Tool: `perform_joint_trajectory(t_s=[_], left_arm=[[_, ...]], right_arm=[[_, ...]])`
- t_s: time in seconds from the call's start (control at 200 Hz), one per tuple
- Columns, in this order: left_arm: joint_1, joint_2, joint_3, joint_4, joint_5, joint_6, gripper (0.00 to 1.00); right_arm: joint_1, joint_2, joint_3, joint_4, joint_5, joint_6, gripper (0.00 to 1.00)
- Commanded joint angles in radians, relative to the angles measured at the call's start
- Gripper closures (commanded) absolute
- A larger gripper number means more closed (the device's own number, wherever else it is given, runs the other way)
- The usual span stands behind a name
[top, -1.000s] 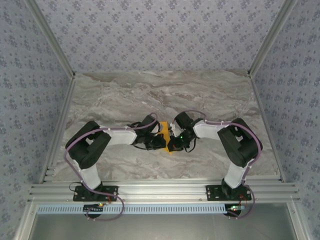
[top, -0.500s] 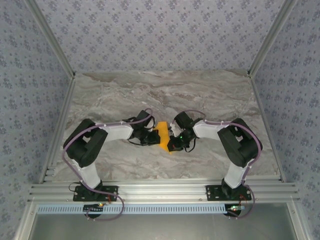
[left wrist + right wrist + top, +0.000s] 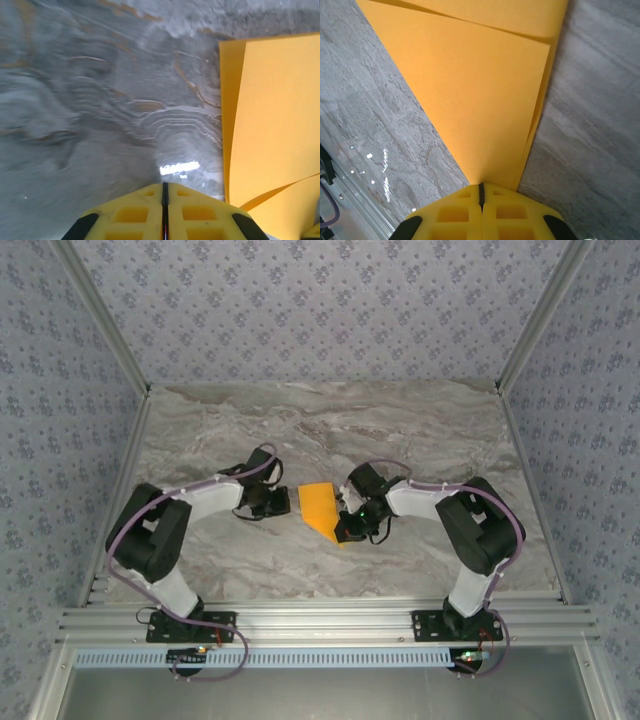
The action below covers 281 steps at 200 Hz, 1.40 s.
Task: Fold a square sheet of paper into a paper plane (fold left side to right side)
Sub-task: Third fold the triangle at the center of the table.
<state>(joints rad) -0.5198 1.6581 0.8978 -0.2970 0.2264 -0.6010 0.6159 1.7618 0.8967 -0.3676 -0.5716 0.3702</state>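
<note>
On the grey marbled table (image 3: 430, 430), a thin bright-orange sheet of paper (image 3: 319, 506), folded into overlapping layers, lies near the middle between both arms. The right gripper (image 3: 481, 186) pinches its near pointed corner. The left gripper (image 3: 164, 189), fingers pressed together on nothing, sits just beside the paper's left edge.

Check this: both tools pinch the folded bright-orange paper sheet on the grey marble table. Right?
Not both. The right tool pinches the folded bright-orange paper sheet on the grey marble table; the left tool is shut on nothing, beside the sheet, as the left wrist view shows.
</note>
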Motion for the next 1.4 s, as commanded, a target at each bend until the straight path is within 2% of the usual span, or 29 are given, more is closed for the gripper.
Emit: perform_joint_trajectory(t_s=[0.0,0.14,0.28,0.435,0.685,0.989,1.114,1.399], left_arm=[[-0.033,-0.099,-0.005,-0.02,0.0,0.014,0.9],[-0.125,-0.103,0.01,0.055,0.066,-0.025,0.88],[-0.201,-0.009,0.052,0.1,0.095,-0.05,0.88],[-0.246,0.097,0.108,0.105,0.102,-0.046,0.88],[-0.251,0.182,0.132,0.026,0.035,-0.016,0.89],[-0.251,0.19,0.076,0.047,0.015,-0.037,0.9],[-0.251,0.186,0.075,0.05,0.017,-0.039,0.9],[-0.251,0.181,0.064,0.065,0.019,-0.045,0.9]], right_arm=[[-0.003,0.038,-0.04,-0.118,0.168,0.005,1.0],[0.002,0.04,-0.029,-0.116,0.163,0.009,1.0],[0.004,0.043,-0.021,-0.113,0.157,0.014,1.0],[0.009,0.036,-0.016,-0.114,0.154,0.019,1.0],[0.009,0.01,-0.021,-0.145,0.155,0.009,1.0],[0.01,-0.11,0.024,-0.226,0.15,0.01,1.0],[0.024,-0.111,0.056,-0.162,0.101,0.049,1.0],[0.062,0.021,0.108,-0.002,0.044,0.139,1.0]])
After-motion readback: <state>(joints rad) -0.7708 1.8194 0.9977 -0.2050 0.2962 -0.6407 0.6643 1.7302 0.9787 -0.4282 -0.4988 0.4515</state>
